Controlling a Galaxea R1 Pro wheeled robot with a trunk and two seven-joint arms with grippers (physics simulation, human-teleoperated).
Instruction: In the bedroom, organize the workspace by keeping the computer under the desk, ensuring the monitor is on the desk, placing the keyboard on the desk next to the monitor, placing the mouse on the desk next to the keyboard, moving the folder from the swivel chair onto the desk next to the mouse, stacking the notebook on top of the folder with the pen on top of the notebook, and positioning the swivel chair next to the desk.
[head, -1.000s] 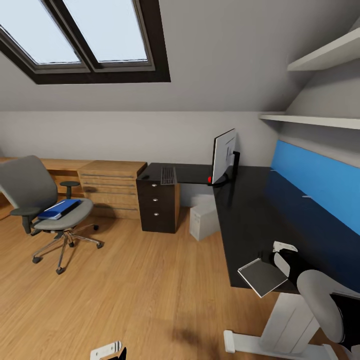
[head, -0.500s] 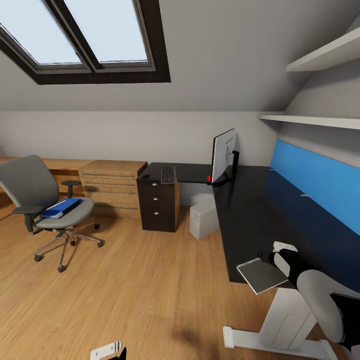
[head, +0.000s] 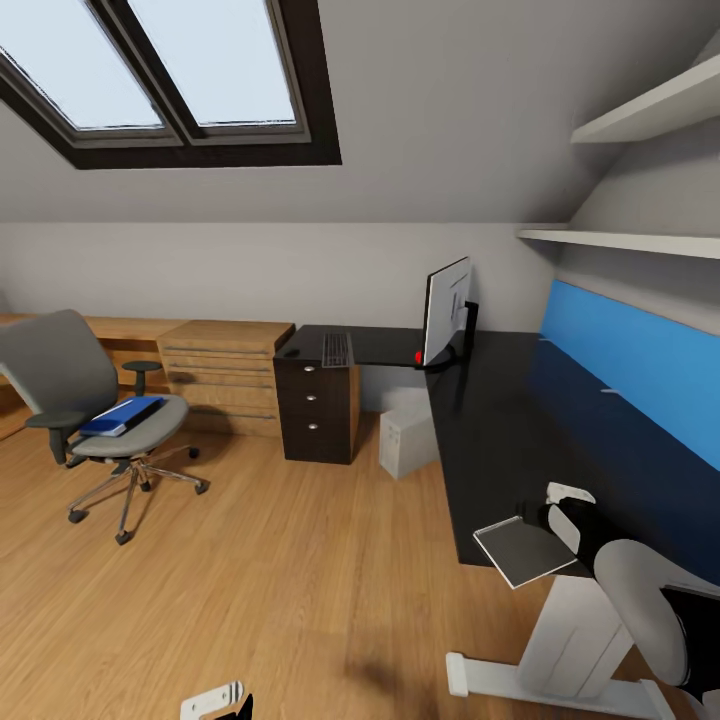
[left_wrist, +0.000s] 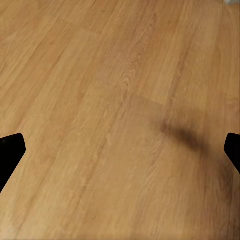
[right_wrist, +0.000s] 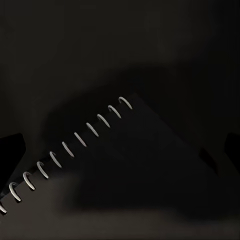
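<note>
Right gripper (head: 560, 510): jaws wide open above the notebook (head: 522, 553), which lies flat at the desk's (head: 500, 440) near edge, half overhanging the floor (head: 250, 560). In the right wrist view its spiral binding (right_wrist: 75, 140) hangs over the dark top. Left gripper (left_wrist: 120, 150): jaws apart, empty, above bare planks.

Change: between 1.0 s and 0.5 s ago the whole view shifted slightly; since then nothing has moved. Judgement: the base has halted and the notebook's placement is pending.

The folder (head: 120, 416) lies on the swivel chair (head: 90, 400), well apart from the desk, so stacking cannot finish yet. Keyboard (head: 336, 350) and monitor (head: 447, 312) are on the desk, the computer (head: 408, 440) beneath. Open floor lies between chair and desk.
</note>
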